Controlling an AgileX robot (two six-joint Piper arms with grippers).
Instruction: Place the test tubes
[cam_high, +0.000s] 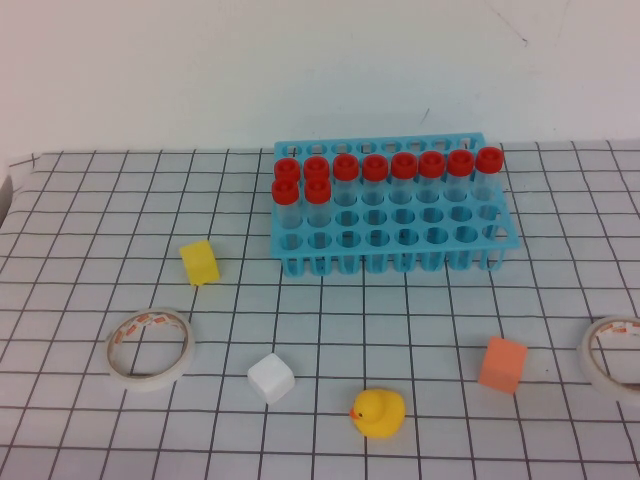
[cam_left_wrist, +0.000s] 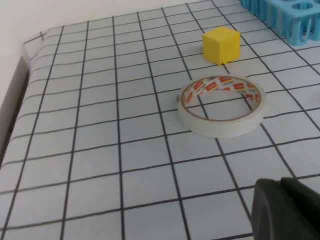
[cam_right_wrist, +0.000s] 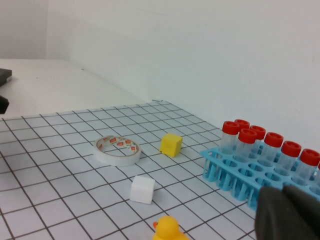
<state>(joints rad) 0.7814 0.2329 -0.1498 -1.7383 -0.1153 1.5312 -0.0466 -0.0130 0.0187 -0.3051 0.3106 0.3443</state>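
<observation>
A blue tube rack stands at the back middle of the gridded table. Several clear test tubes with red caps fill one of its middle rows, and two more stand in the next row forward at the left end. Neither arm shows in the high view. In the left wrist view, my left gripper hovers low over the table near a tape roll, fingers together and empty. The right wrist view shows my right gripper shut and empty, well away from the rack.
In front of the rack lie a yellow cube, a tape roll, a white cube, a yellow rubber duck and an orange cube. A second tape roll sits at the right edge.
</observation>
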